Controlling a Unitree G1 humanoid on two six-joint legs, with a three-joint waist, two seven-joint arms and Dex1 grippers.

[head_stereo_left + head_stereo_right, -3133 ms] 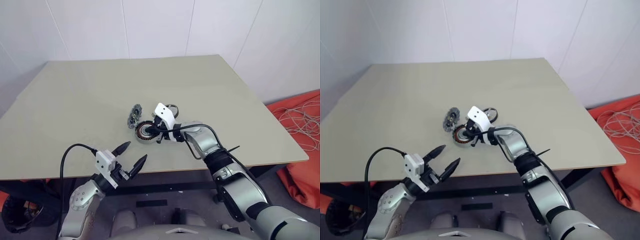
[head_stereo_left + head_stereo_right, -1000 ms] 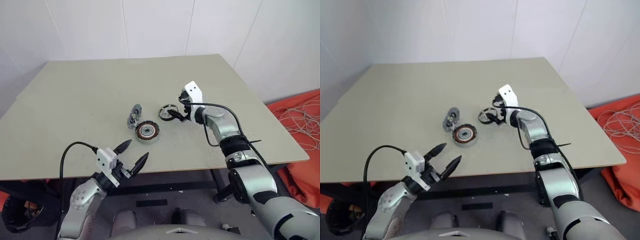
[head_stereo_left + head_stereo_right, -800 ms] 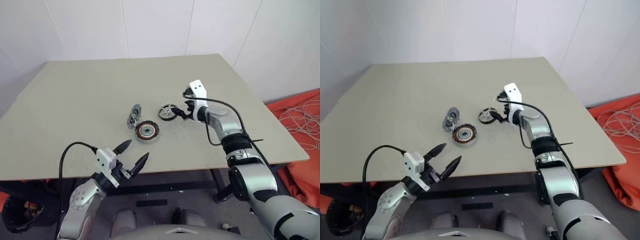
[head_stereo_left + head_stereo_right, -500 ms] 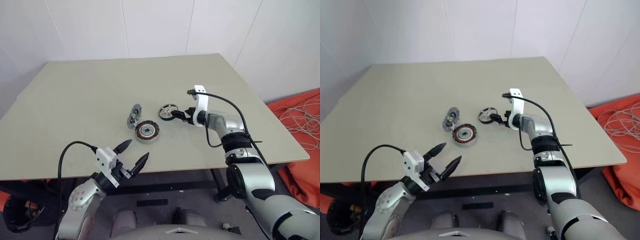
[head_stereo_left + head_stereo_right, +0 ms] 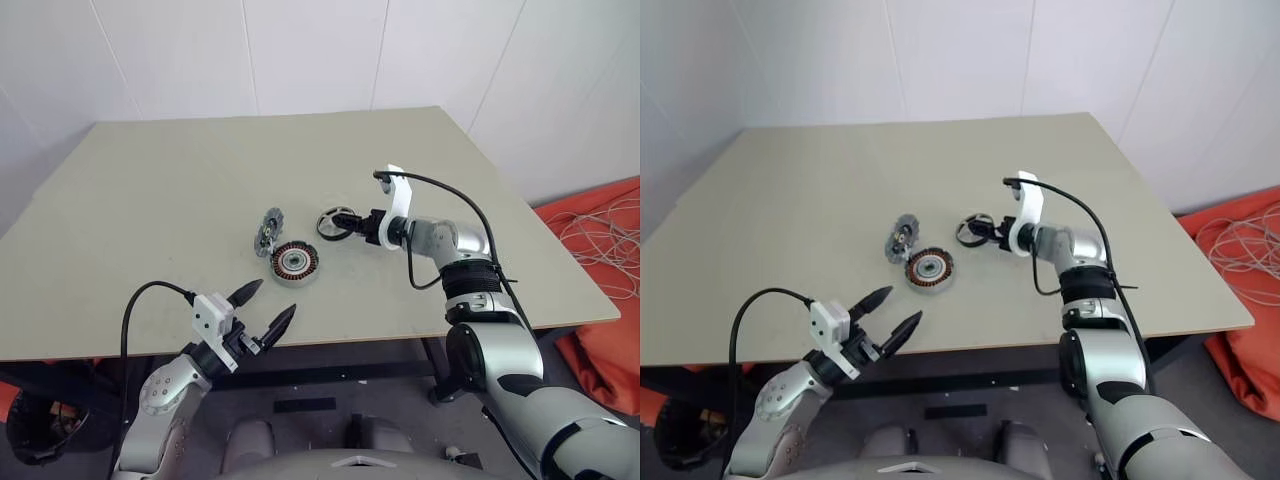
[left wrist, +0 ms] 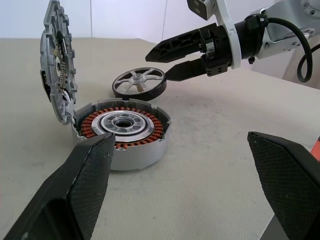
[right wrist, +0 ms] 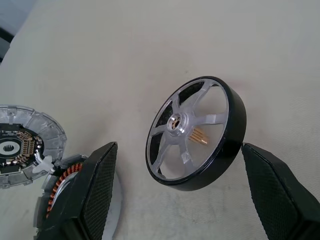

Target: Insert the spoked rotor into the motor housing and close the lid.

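right gripper (image 7: pixel 175 200): fingers spread wide, holding nothing. In the right wrist view the spoked rotor (image 7: pixel 196 134) sits between the two black fingers, out past the tips, with no contact visible.
left gripper (image 5: pixel 265 308): fingers apart and empty, just inside the near table edge, well short of all three parts.
right wrist view extra: looks down through the rotor; a few small brass pins show behind the hub, not visible from the head cameras.
left wrist view extra: side-on look showing the lid (image 6: pixel 59 62) standing nearly upright at the edge of the motor housing (image 6: pixel 123 131). It also shows the right gripper's fingers one above the other, tips just beside the rotor rim.
head views: give the layout on the table (image 5: pixel 170 200); the lid reads as a small tilted disc, its angle unclear.
rotor position: tilted on the table, beyond the housing as seen from the left fingers, apart from it.
housing position: lies past the left fingertips, between them in the left wrist view; beside one finger in the right wrist view.
rotor build: black outer ring, silvery spokes into a small centre hub.
housing build: shallow silver-grey cup, ring of copper windings around a silver centre bore.
lid build: grey metal disc, notched edge, small hardware on its inner face.
table surface: matte beige, slightly grainy.
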